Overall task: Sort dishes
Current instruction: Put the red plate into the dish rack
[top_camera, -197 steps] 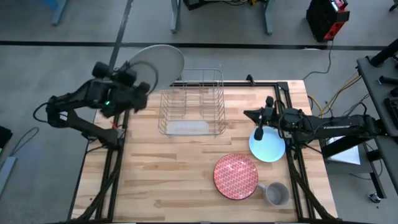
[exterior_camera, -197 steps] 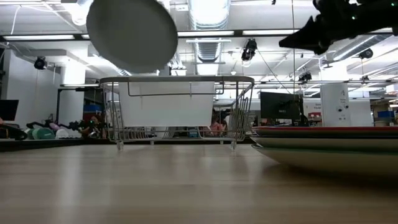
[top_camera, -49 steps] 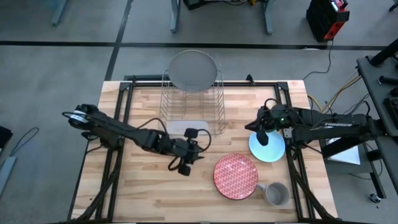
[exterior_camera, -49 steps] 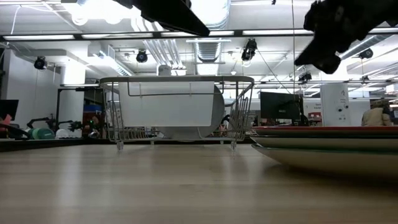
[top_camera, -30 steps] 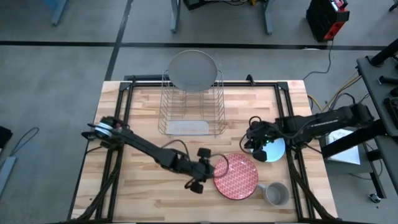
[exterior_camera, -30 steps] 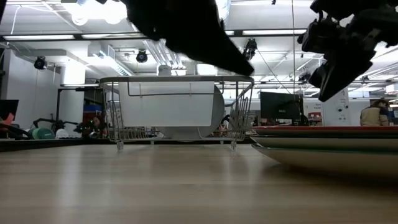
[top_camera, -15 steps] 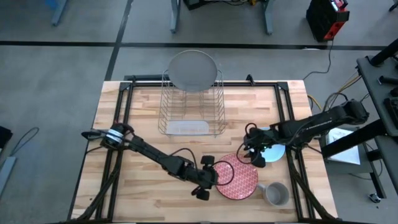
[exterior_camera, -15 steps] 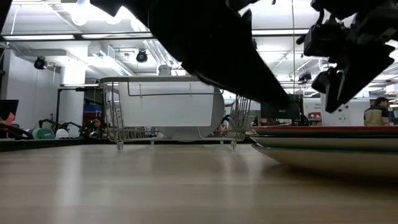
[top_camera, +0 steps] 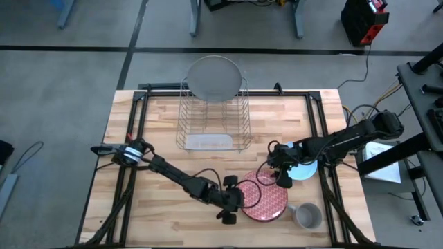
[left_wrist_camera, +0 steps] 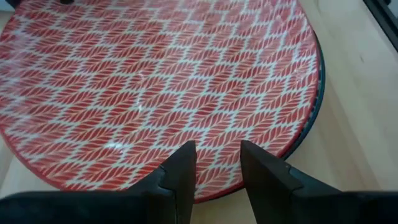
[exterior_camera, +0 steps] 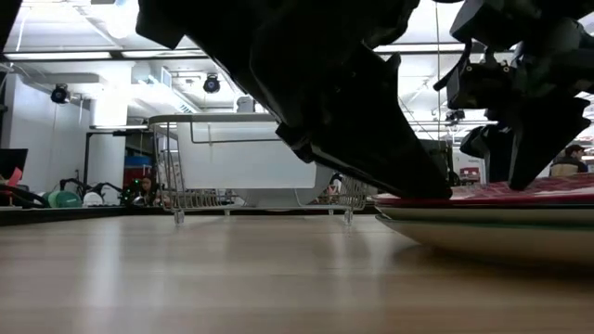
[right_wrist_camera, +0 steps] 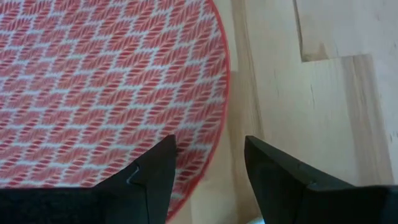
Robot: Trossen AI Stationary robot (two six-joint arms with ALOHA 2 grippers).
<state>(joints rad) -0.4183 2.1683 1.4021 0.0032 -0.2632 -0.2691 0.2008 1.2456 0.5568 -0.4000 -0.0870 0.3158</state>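
A: Entry, current state. Where are the arms?

B: Both at the red patterned plate, which sits on the wooden table at its front right. The left gripper is at the plate's left edge. In the left wrist view its fingers stand apart over the near rim, patterned surface visible in the gap.

A: Clamped on the rim?

B: Not as far as I can see. Jaws apart, rim under them; contact cannot be judged from this angle.

A: Right side?

B: The right gripper is at the plate's upper right edge. In the right wrist view its fingers are also apart, straddling the rim, with bare wood on one side.

A: Other dishes?

B: The large grey plate stands upright at the far end of the wire dish rack. The light-blue plate lies flat just right of the red one, partly hidden by the right arm. A grey mug sits near the front right corner, just beside the red plate.

A: Low view?

B: Mostly dark arm bulk. The red plate's edge appears tilted, resting on a paler dish beneath. Possibly the blue speckled one, but the view is too poor to say
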